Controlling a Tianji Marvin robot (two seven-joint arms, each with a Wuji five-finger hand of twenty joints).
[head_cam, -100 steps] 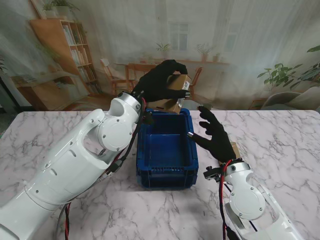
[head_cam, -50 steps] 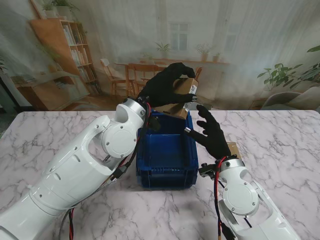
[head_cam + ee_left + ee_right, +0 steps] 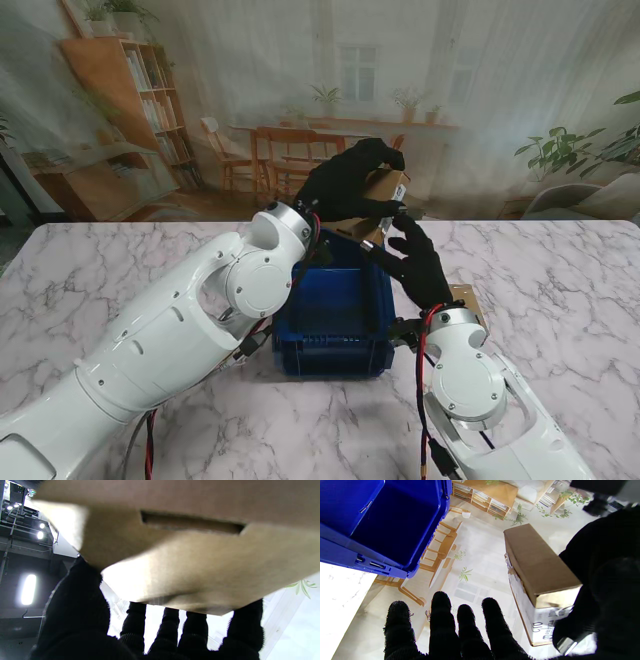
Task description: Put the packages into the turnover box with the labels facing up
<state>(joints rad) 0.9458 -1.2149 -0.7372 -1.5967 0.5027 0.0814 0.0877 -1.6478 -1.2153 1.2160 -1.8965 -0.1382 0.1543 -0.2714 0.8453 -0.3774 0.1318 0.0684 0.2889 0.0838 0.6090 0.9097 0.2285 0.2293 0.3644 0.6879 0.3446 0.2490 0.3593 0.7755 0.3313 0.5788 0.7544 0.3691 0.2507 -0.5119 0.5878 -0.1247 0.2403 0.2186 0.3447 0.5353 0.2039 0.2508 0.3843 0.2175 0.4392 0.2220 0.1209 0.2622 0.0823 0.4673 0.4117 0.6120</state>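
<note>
Nearest to me, the two white arms rise from the bottom corners over the marbled table (image 3: pixel 560 280). Between them sits the blue box (image 3: pixel 335 310), open side up, with nothing visible inside it.

Just right of the box, the right hand (image 3: pixel 415 262) hovers with its black-gloved fingers (image 3: pixel 440 615) spread and holding nothing; its fingertips reach toward the box's far right corner. Behind its wrist, a second brown package (image 3: pixel 466 298) lies on the table, mostly hidden by the arm, so its label side cannot be made out.

Farther off, above the box's far rim, the left hand (image 3: pixel 345 185) is clamped around a cardboard package (image 3: pixel 385 192), held clear of the table and tilted. Its thumb wraps one side and its fingers (image 3: pixel 247 622) curl over the opposite edge. In the right wrist view, a white printed label (image 3: pixel 542 625) shows on the package's end and side face, partly covered by the left hand. The right fingertips sit just beside this package; whether they touch it cannot be told.
</note>
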